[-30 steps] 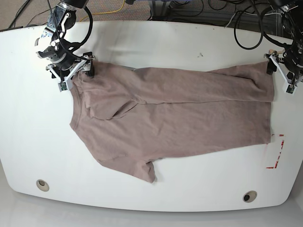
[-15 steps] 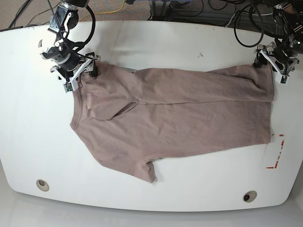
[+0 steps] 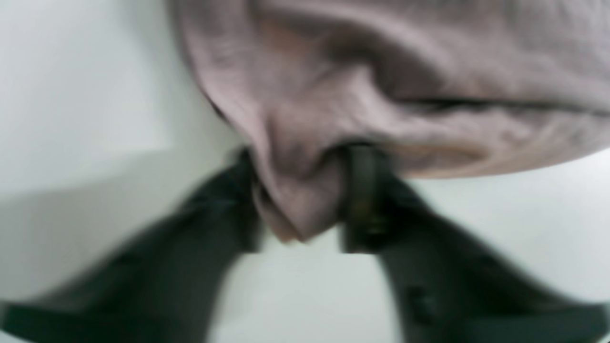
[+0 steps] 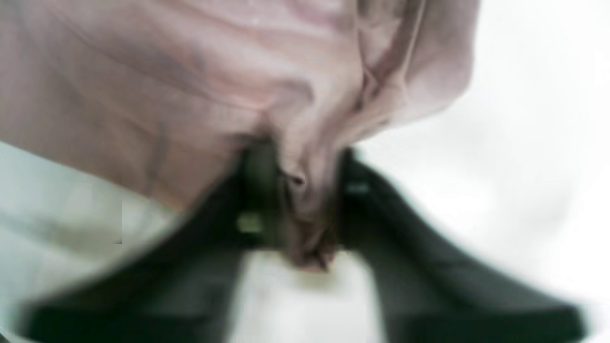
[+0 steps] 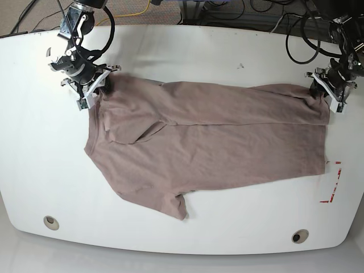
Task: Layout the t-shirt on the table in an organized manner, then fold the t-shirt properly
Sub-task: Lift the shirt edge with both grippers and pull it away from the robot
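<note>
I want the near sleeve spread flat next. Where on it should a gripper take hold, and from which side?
Judging by the base view, grip the t-shirt at the cuff of its near sleeve, coming from the table's near edge. That cuff is a free, single-layer edge pointing that way. Both grippers are now shut on far corners.

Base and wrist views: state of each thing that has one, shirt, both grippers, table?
t-shirt: lying mostly flat on the table, top edge folded over, one sleeve spread toward the near edge
left gripper: shut on the t-shirt's far corner
right gripper: shut on the t-shirt's other far corner
table: carries the t-shirt
</note>
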